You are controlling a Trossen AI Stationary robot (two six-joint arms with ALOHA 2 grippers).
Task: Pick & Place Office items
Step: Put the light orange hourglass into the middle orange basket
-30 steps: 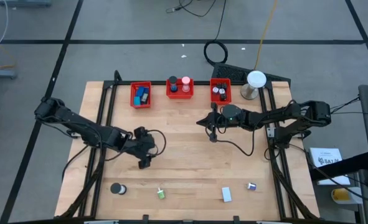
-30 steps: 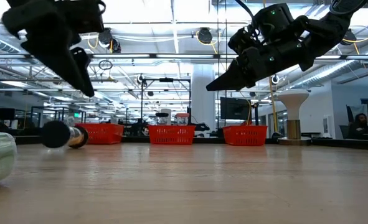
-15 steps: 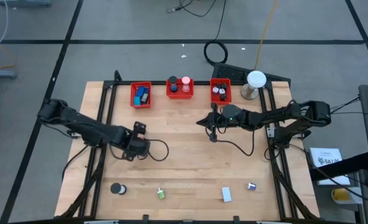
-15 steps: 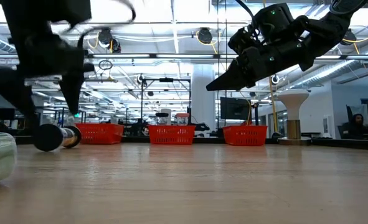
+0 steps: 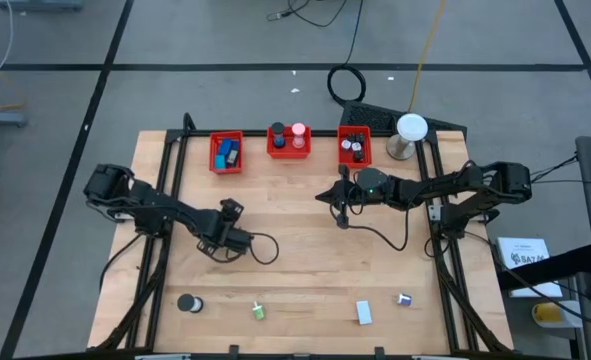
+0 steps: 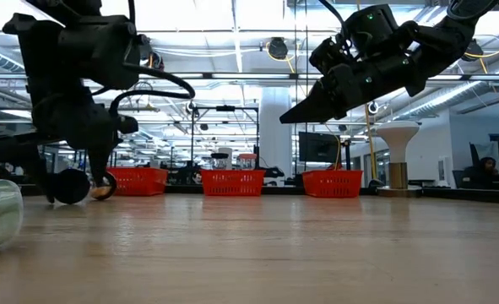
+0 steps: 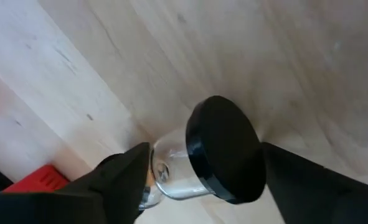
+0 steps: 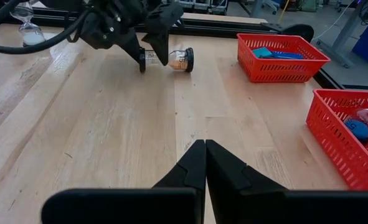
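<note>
I start with the wooden counter (image 5: 305, 260). Three red bins (image 5: 287, 141) stand in a row along its far edge, and a few small office items lie loose along the near edge.

The right gripper (image 5: 341, 212) waits above the counter just in front of the right-hand bin. Its fingers are pressed together and hold nothing.

The left gripper (image 5: 227, 240) is low over the left-centre of the counter. It is spread open over the piece I'm after, a small clear cylinder with black end caps (image 8: 166, 60), which looks like a sand timer. The timer lies on its side on the wood, well short of the bins. In the left wrist view, one black cap (image 7: 221, 149) faces the camera and a finger (image 7: 118, 183) sits on either side of the clear body. I can't tell whether either finger touches it yet.

I judge it to be light and rigid, and breakable if the clear body is glass. Lying on its side, it should roll at the first uneven nudge. The clear wall looks slick, so I'd close across the middle of the body with both fingers meeting it together and use only modest force. The caps should then stop it sliding out endways.
</note>
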